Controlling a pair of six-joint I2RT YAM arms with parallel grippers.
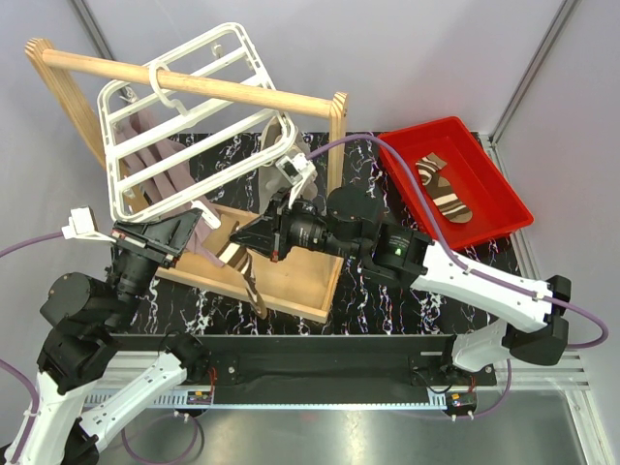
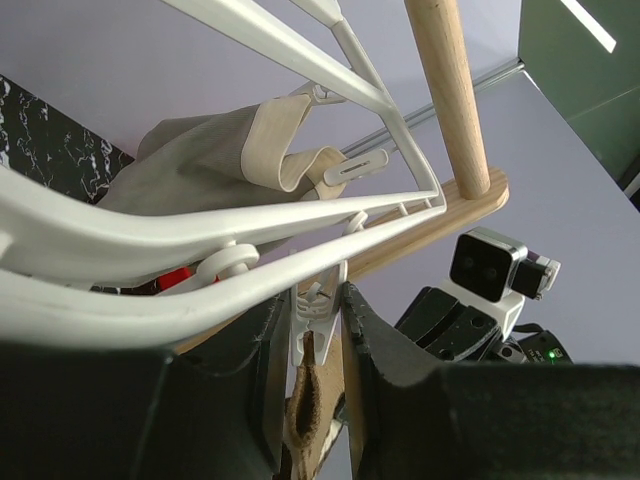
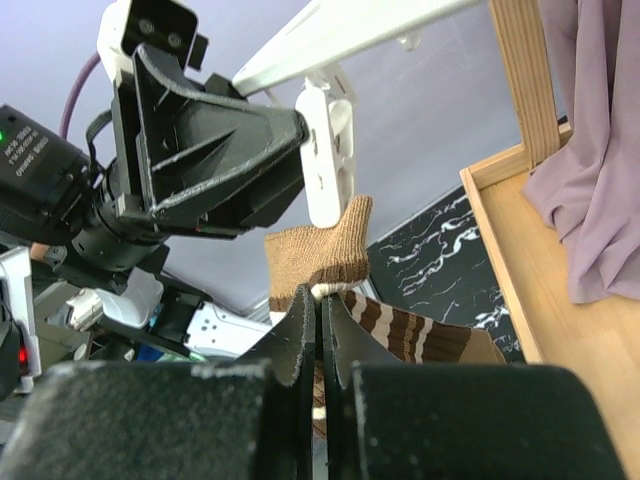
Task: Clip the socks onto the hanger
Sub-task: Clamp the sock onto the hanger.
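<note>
The white hanger [image 1: 184, 116] hangs by its hook from the wooden rail. My left gripper [image 1: 194, 231] is under its lower edge. In the left wrist view its jaws [image 2: 312, 300] are closed on a small white clip [image 2: 318, 315]. The brown cuff of a striped sock [image 2: 305, 400] sits at the clip's mouth. My right gripper [image 1: 244, 242] is shut on that sock just below the cuff [image 3: 325, 250] and holds it up to the clip [image 3: 325, 150]. The rest of the sock [image 1: 247, 271] hangs down. A second striped sock [image 1: 444, 189] lies in the red bin.
The wooden rail stand [image 1: 194, 82] has a wooden base tray [image 1: 300, 281] under both grippers. Mauve cloths [image 1: 165, 165] and a grey-beige cloth [image 1: 276, 136] hang from the hanger. The red bin [image 1: 504, 194] stands at the back right on the black marbled table.
</note>
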